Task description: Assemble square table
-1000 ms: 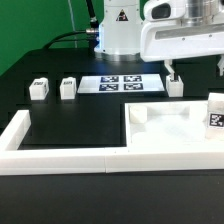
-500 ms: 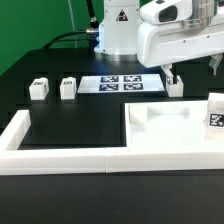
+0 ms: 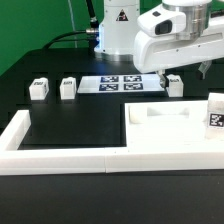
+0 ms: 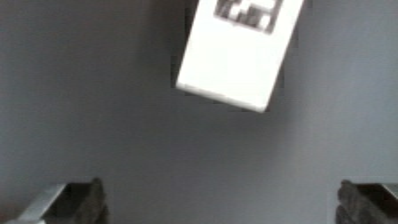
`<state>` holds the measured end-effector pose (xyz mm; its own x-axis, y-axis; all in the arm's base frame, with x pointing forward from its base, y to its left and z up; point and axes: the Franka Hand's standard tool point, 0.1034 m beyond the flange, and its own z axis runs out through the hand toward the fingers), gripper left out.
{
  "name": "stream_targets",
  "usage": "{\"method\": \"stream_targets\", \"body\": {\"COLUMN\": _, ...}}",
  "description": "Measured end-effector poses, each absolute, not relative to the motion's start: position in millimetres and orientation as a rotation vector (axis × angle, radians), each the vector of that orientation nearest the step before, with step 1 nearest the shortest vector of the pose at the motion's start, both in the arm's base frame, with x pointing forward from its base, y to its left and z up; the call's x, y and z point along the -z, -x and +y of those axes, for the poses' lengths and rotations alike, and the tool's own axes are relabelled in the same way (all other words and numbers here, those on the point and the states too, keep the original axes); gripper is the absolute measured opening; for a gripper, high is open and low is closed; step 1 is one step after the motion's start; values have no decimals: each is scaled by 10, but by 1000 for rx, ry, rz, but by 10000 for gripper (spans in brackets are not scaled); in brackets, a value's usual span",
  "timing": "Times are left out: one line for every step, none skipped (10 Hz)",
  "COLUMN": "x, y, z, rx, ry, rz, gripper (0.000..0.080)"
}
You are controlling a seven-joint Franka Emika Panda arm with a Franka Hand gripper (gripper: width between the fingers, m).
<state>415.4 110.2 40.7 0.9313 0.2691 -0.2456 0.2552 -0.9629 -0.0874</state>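
Gripper (image 3: 184, 73) (image 4: 217, 205) of a white robot arm (image 3: 175, 40), hanging low over the black bench (image 3: 70, 125) near its far edge, toward the exterior view's right. Fingers (image 4: 68, 205) spread wide, holding nothing: in the wrist view, two dark tips with bare bench between.

Small white leg (image 3: 175, 87) (image 4: 237, 52) standing on the bench just beside the gripper; touching or not, cannot tell. In the wrist view, a tagged white block lying at a tilt ahead of the fingertips, outside the gap.

Square table top (image 3: 165, 130) lying flat by the near edge, toward the corner on the exterior view's right, raised rim upward, well apart from the gripper. Fourth leg (image 3: 215, 112) upright at the slab's side on the exterior view's right, tag facing the camera — on the slab or behind it, cannot tell.

Second leg (image 3: 39, 89) and third leg (image 3: 68, 87) side by side near the far edge on the exterior view's left, not touching. Marker board (image 3: 120, 83) flat between the third leg and the small white leg. Long white bars (image 3: 55, 160) along the near edge and up the exterior view's left side as a low fence, slab tucked against the near bar.
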Motion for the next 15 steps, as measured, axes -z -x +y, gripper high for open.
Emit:
{"method": "stream_targets", "body": {"x": -406, "y": -4186, "z": 1119, "rx": -481, "ry": 3022, "rz": -416, "gripper": 649}}
{"method": "stream_targets", "body": {"x": -395, "y": -4154, "z": 1117, "rx": -569, "ry": 3008, "rz": -414, "gripper": 649}}
{"method": "stream_targets", "body": {"x": -389, "y": -4074, "z": 1062, "rx": -746, "ry": 2988, "rz": -414, "gripper": 649}}
{"method": "stream_targets", "body": {"x": -355, "y": -4025, "z": 1028, "rx": -893, "ry": 2964, "rz": -373, "gripper": 649}}
{"method": "stream_targets", "body": {"x": -337, "y": -3950, "z": 980, "rx": -1009, "ry": 2944, "rz": -303, "gripper": 649}}
{"method": "stream_targets", "body": {"x": -342, "y": -3872, "z": 915, "rx": -1189, "ry": 2905, "rz": -195, "gripper": 649}}
{"method": "stream_targets", "body": {"x": -325, "y": -3888, "z": 899, "rx": -1307, "ry": 2863, "rz": -193, "gripper": 649}}
{"method": "stream_targets", "body": {"x": -306, "y": -3887, "z": 900, "rx": -1378, "ry": 2834, "rz": -191, "gripper": 649}}
{"method": "stream_targets", "body": {"x": -302, "y": -3843, "z": 892, "rx": -1487, "ry": 2783, "rz": -183, "gripper": 649}}
{"method": "stream_targets", "body": {"x": -241, "y": -3863, "z": 923, "rx": -1510, "ry": 2791, "rz": -138, "gripper": 649}}
{"method": "stream_targets", "body": {"x": -211, "y": -3841, "z": 968, "rx": -1517, "ry": 2797, "rz": -124, "gripper": 649}}
{"method": "stream_targets", "body": {"x": -164, "y": -3822, "z": 1026, "rx": -1514, "ry": 2813, "rz": -96, "gripper": 649}}
{"method": "stream_targets", "body": {"x": -120, "y": -3806, "z": 1077, "rx": -1502, "ry": 2826, "rz": -106, "gripper": 649}}
{"method": "stream_targets", "body": {"x": -94, "y": -3796, "z": 1111, "rx": -1487, "ry": 2832, "rz": -121, "gripper": 649}}
{"method": "stream_targets", "body": {"x": -80, "y": -3800, "z": 1100, "rx": -1471, "ry": 2840, "rz": -120, "gripper": 649}}
